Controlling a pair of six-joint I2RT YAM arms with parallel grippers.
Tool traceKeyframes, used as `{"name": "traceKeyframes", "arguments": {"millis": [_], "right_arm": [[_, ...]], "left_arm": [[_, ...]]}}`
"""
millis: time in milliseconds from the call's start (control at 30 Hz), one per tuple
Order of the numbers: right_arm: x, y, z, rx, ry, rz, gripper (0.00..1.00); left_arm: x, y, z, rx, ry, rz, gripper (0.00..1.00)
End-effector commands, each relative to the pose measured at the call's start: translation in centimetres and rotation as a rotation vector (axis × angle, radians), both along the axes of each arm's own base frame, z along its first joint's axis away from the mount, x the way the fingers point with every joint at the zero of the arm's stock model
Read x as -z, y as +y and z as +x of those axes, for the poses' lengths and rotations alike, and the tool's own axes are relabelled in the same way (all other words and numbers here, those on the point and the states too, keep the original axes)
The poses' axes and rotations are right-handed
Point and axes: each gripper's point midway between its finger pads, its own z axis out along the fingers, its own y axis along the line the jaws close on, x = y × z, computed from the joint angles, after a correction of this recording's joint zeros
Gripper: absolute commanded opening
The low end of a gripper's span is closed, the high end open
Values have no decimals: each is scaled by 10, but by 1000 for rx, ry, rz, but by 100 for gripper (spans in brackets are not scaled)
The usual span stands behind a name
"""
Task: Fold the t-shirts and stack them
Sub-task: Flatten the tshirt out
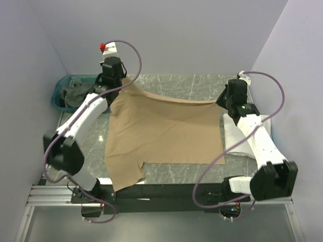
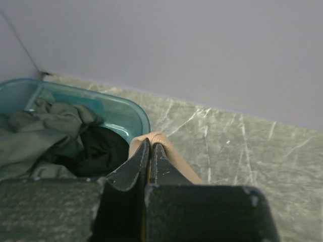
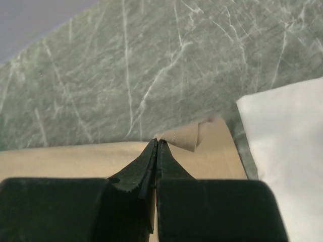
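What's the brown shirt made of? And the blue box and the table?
The tan t-shirt is soft matte cloth, probably cotton: it drapes and wrinkles. The teal tub is glossy see-through plastic. The table looks like grey-green marble with white veins, maybe printed.

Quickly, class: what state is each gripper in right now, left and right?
Left gripper: closed, pinching the far left edge of the tan t-shirt.
Right gripper: closed, pinching the tan t-shirt's far right edge.
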Motion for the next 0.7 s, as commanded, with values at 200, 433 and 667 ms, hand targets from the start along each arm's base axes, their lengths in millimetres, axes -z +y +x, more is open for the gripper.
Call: {"name": "traceKeyframes", "arguments": {"millis": [200,433,667], "right_arm": [[5,-25,91,40,-43,4,0],[33,-35,145,28,22,-41,0],[25,-46,144,39,11,-31,0]], "left_arm": [[41,-17,92,79,35,-82,1],[80,-16,141,114,81,-102,1],[81,-19,137,128,84,-136,1]]}}
